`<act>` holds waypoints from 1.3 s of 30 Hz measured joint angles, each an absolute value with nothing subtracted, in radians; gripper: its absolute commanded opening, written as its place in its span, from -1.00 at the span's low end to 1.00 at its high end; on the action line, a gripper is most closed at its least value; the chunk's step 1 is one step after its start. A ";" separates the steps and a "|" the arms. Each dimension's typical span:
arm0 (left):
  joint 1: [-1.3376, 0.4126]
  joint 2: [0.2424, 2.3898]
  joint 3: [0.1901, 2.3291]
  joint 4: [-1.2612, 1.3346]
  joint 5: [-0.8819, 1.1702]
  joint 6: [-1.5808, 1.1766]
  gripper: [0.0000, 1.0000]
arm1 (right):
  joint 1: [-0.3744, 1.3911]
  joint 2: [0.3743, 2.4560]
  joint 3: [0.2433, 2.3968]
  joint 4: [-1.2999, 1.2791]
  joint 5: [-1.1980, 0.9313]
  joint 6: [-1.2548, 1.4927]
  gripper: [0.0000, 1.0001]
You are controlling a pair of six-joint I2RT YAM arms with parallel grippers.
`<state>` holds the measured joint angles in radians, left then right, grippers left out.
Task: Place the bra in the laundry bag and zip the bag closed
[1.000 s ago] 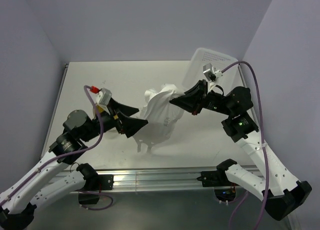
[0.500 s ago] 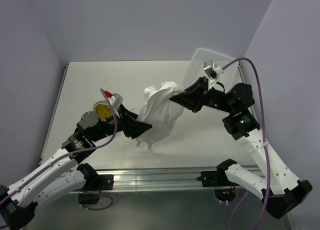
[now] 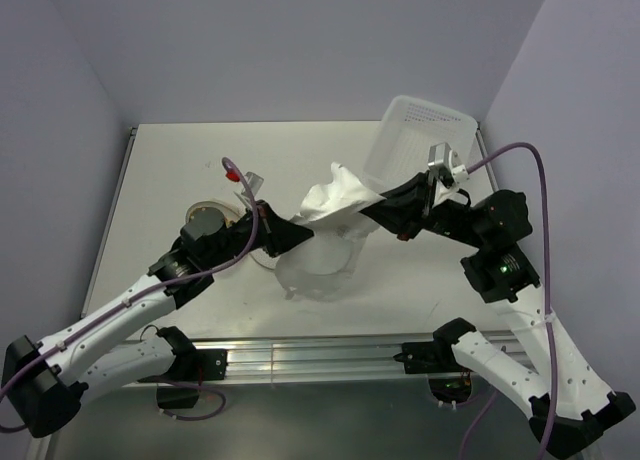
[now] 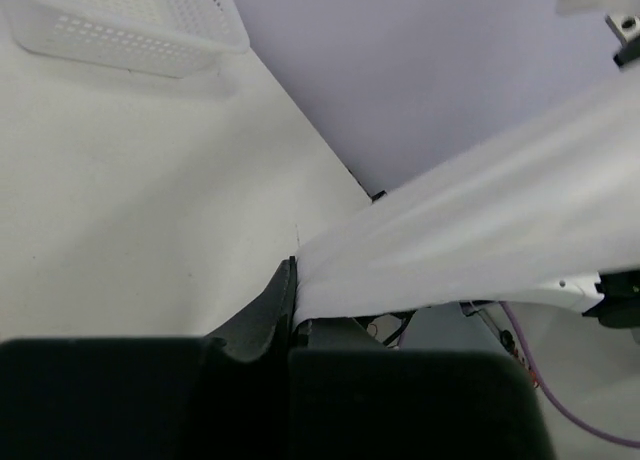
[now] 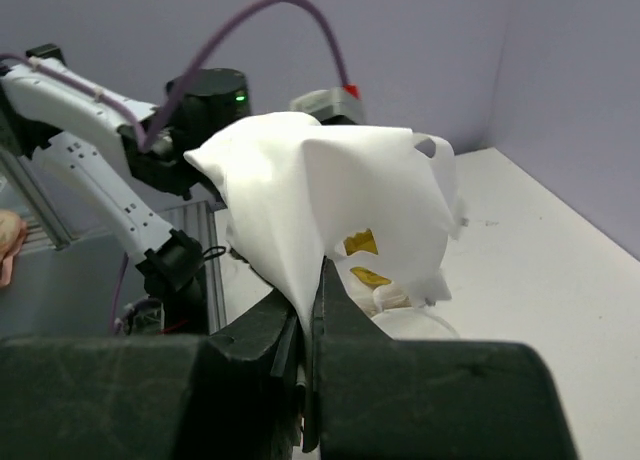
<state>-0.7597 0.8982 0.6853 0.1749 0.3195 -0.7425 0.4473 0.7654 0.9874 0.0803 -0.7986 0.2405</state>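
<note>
Over pale surface (image 3: 170,170) between lilac walls, grips laundry bag (image 3: 322,262) with left gripper (image 3: 300,236) and right gripper (image 3: 366,210) both clamped shut on its white mesh, stretched between them, base hanging in the air; appears mid-opening, probable bra (image 3: 226,206) lying outside beside left arm; next calls for spreading the mouth.

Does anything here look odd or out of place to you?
The laundry bag is crumpled, pinched by the left hand and the right hand and stretched between them instead of standing round.
</note>
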 measured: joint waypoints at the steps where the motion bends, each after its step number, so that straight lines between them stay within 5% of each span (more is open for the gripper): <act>1: -0.759 0.920 0.700 0.175 0.317 -0.749 -1.00 | 0.447 0.753 0.981 0.080 -0.805 0.237 -0.89; 7: -0.710 0.999 0.789 0.143 0.317 -0.789 -1.00 | 0.455 0.668 0.870 0.133 -0.860 0.263 -0.68; 10: -0.677 1.019 0.830 0.118 0.314 -0.798 -1.00 | 0.470 0.611 0.770 0.154 -0.870 0.296 -0.09; 11: -0.668 1.022 0.838 0.110 0.310 -0.799 -1.00 | 0.477 0.592 0.740 0.155 -0.874 0.308 0.32; 14: -0.649 1.026 0.866 0.089 0.290 -0.799 -1.00 | 0.500 0.537 0.665 0.162 -0.876 0.343 0.65; 24: -0.646 0.985 0.886 0.102 0.231 -0.785 -1.00 | 0.514 0.454 0.613 0.077 -0.677 0.377 0.72; 32: -0.654 0.946 0.862 0.127 0.285 -0.751 -1.00 | 0.510 0.698 0.780 0.043 -0.442 0.427 0.83; 39: -0.666 0.923 0.862 0.074 0.405 -0.688 -1.00 | 0.506 0.791 0.760 0.093 -0.559 0.364 0.82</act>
